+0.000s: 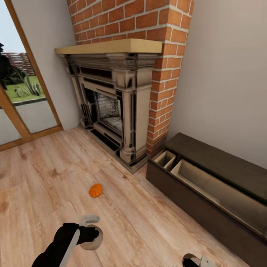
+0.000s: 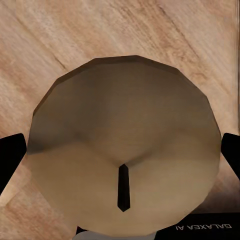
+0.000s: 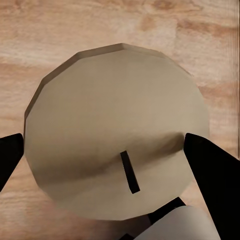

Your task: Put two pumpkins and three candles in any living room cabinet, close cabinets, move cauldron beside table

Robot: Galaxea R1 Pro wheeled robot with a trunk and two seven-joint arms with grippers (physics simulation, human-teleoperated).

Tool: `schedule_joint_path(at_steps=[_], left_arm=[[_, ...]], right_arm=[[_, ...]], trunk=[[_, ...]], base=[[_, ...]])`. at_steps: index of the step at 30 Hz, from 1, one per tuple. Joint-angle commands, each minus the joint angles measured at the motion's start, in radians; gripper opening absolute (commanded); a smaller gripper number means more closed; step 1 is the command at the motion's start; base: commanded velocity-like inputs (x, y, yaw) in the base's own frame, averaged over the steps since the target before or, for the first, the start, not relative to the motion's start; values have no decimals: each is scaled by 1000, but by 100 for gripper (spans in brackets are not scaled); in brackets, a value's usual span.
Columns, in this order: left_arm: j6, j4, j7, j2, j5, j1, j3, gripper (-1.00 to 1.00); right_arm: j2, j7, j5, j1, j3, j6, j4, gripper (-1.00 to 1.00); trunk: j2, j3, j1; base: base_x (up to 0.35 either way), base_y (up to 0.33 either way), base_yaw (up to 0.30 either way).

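Note:
One small orange pumpkin (image 1: 95, 190) lies on the wood floor in front of the fireplace. My left gripper (image 1: 90, 234) hangs just short of it, shut on a round beige candle (image 1: 92, 243). In the left wrist view the candle's top (image 2: 125, 125) with its dark wick sits between the black fingers (image 2: 11, 161). At the bottom edge of the head view my right gripper (image 1: 194, 261) is shut on a second beige candle (image 3: 115, 135). The dark-brown cabinet (image 1: 211, 155) stands at the right with a drawer (image 1: 207, 185) pulled out, pale inside. The cauldron and the table are out of view.
An ornate grey-black fireplace (image 1: 111, 107) under a brick chimney (image 1: 148, 22) fills the corner ahead. A glass door (image 1: 22, 92) with a wood frame is at the left. Wood floor (image 1: 44, 178) stretches between me and the fireplace.

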Motion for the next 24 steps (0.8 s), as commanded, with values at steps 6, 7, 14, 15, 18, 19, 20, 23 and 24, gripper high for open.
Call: schedule_joint_path(at_steps=[6, 7, 14, 15, 18, 19, 20, 23, 24], left_arm=[[0, 0, -3, 0, 1, 0, 1, -100], [0, 0, -3, 0, 1, 0, 1, -100], [0, 0, -4, 0, 0, 0, 2, -100], [0, 0, -5, 0, 0, -1, 2, -100], [0, 0, -5, 0, -1, 0, 2, -100], [0, 0, -5, 0, -1, 0, 2, -100], [0, 0, -5, 0, -1, 0, 2, -100], [0, 0, -5, 0, -1, 0, 2, -100], [0, 0, -5, 0, -1, 0, 2, -100]], right_arm=[[-1, 0, 1, 0, 0, 1, 0, -100], [-1, 0, 1, 0, 0, 0, 0, -100], [-1, 0, 2, 0, 0, 0, -1, -100], [0, 0, 2, 0, 0, 0, -1, -100], [0, 0, 2, 0, 0, 0, -1, -100], [0, 0, 2, 0, -1, 0, -1, -100], [0, 0, 2, 0, -1, 0, -1, -100], [-1, 0, 1, 0, -1, 0, -1, -100], [-1, 0, 1, 0, -1, 0, 0, -100]], trunk=[[42, 19, -23], [49, 22, -27], [98, 44, -54], [105, 47, -58], [126, 56, -69], [133, 60, -73], [140, 63, -77], [161, 72, -88], [168, 75, -92]], base=[[0, 0, -281], [0, 0, -281], [0, 0, -153], [0, 0, -27], [0, 0, -39], [0, 0, -147], [0, 0, -194], [0, 0, -242], [0, 0, -265]])
